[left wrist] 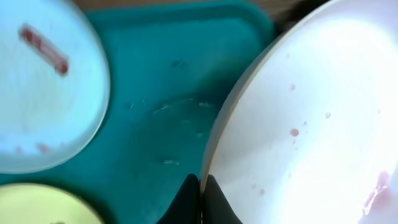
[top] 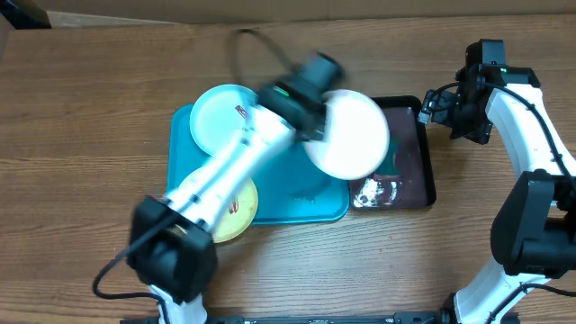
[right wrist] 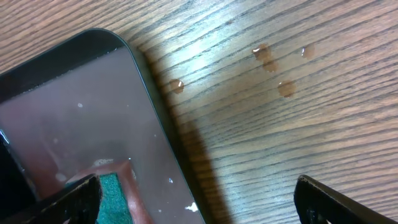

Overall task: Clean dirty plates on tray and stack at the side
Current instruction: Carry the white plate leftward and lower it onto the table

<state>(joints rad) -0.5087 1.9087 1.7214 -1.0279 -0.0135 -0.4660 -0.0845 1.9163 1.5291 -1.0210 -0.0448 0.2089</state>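
So: white plate (top: 351, 135) is off the turquoise tray (top: 310, 202), held tilted over the seam between that tray and the black tray (top: 409, 135), mid-worktop and slightly toward the right edge. Left gripper (left wrist: 200, 186) is pinching its rim, fingers pressed together on the edge. Pink specks (left wrist: 294, 132) are on its face, so not clean yet.

Cyan plate (top: 216, 115) sits in the tray's far-left corner, red smear (left wrist: 43, 48) untouched. Yellow-green plate (top: 241, 211) is at the tray's near edge, partly under the left arm.

Right gripper (right wrist: 198, 199) hangs over bare wood just beside the black tray's far-right corner, fingers spread wide, holding nothing. Water drops (right wrist: 270, 62) lie on the wood there. Whitish residue (top: 373, 191) is in the black tray's near-left corner; the green bit seen in the right wrist view could be a sponge, can't tell.

My read: plate one of three, in the carry-to-stack step, nothing stacked yet.

Next move probably takes the plate to the bare wood on the left, the right arm staying put. Edge pinch is thin, so the plate could pivot or slip on the way.
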